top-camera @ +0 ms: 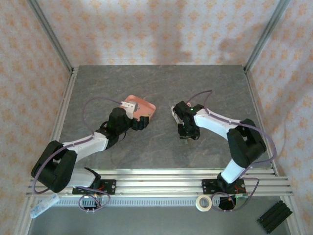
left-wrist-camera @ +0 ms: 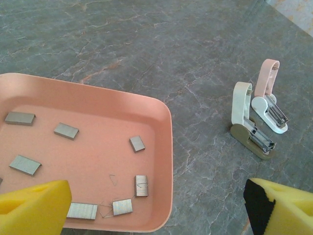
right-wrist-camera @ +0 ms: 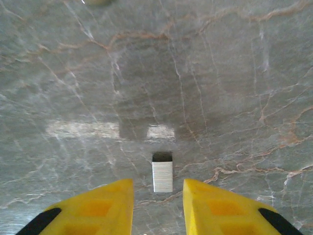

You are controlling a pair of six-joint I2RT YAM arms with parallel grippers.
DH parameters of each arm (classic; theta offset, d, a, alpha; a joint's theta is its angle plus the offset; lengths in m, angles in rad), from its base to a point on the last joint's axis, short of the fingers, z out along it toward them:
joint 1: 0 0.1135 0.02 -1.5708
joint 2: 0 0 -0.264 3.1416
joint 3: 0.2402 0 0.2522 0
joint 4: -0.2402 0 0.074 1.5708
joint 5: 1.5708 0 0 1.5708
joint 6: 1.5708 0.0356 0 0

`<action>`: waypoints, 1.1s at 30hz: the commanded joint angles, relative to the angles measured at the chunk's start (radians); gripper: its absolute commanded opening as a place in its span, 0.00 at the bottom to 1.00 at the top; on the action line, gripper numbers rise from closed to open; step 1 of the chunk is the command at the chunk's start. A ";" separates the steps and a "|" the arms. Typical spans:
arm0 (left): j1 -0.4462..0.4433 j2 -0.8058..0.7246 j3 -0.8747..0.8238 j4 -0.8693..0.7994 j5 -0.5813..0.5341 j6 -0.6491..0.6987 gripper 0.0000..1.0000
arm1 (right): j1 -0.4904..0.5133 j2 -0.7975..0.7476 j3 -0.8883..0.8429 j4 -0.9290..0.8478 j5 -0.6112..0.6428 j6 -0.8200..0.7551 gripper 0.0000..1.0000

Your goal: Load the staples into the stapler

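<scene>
Centring the right gripper [right-wrist-camera: 158, 192] matters: its jaws stand slightly apart astride one staple strip [right-wrist-camera: 162, 176] on the table [right-wrist-camera: 220, 73], touching neither side; the left gripper [left-wrist-camera: 156, 208], spread wide, hangs by the tray [left-wrist-camera: 98, 112] of other staples [left-wrist-camera: 66, 130].

Top external looks down from behind the arm bases over the grey marbled tabletop [top-camera: 161, 83]. Left wrist closely views the salmon-pink shallow tray [left-wrist-camera: 166, 161], shared overhead. Right wrist faces the tabletop at close range.

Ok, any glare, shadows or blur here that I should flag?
Right wrist: pale glare streaks on the table beside a dark shadow patch; staple strip sharp. Left wrist: tray and staples crisp, fingertips blurred. Top external: even light, soft shadows on the backdrop.
</scene>
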State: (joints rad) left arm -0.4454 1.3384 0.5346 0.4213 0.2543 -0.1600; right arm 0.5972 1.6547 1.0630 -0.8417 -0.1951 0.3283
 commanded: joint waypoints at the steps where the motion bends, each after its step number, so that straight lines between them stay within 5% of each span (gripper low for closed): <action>1: -0.005 0.022 -0.004 0.024 0.002 -0.001 0.92 | 0.002 0.028 0.019 -0.049 -0.011 -0.017 0.31; 33: -0.005 0.074 -0.002 0.045 0.029 -0.016 0.92 | 0.021 0.163 0.078 -0.082 0.047 -0.021 0.25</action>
State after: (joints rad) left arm -0.4454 1.4002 0.5346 0.4366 0.2775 -0.1757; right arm 0.6125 1.7908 1.1263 -0.9009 -0.1650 0.3023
